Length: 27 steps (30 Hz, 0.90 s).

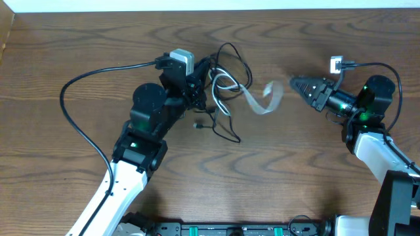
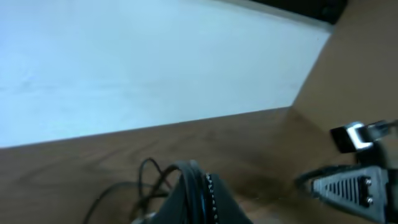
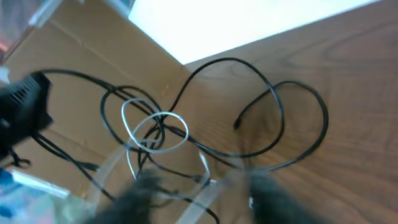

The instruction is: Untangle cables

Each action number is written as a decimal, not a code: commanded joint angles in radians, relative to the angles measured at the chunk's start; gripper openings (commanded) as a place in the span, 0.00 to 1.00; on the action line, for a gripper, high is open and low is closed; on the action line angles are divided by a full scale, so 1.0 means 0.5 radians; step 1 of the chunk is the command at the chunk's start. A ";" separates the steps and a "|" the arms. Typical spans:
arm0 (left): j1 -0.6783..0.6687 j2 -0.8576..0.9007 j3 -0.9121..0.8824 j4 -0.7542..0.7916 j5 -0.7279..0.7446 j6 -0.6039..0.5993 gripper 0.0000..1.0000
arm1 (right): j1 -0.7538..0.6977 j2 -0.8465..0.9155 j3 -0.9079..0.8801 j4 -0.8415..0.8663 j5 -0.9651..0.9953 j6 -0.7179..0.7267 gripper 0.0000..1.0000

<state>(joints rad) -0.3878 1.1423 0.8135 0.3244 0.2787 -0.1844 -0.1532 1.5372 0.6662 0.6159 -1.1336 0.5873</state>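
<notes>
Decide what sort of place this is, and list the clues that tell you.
Probably a robotics lab or test bench. A left arm and a right arm work at a wood-grain table, and a tangle of thin cables lies between them, which looks like a set exercise.

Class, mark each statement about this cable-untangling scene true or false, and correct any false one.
1. The cables are bunched at the left fingers. True.
2. Every cable is black. False: a white cable loops through the tangle.
3. The right fingers reach into the tangle. False: they sit off to its right, pointing toward it.
4. The table shows brown wood grain. True.
</notes>
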 commanded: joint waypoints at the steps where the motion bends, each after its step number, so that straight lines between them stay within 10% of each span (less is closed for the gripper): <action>1: 0.010 -0.034 0.016 0.076 0.206 -0.041 0.08 | 0.009 -0.007 0.006 0.002 -0.064 -0.145 0.75; 22: 0.010 -0.033 0.016 0.314 0.679 -0.130 0.08 | 0.312 -0.007 0.006 0.429 -0.045 -0.147 0.80; 27: 0.010 -0.033 0.016 0.323 0.682 -0.175 0.08 | 0.461 -0.007 0.006 0.540 0.061 -0.266 0.67</action>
<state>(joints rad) -0.3878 1.1408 0.8135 0.4706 0.6003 -0.2432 0.0349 1.5372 0.6666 0.8799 -1.1458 0.5137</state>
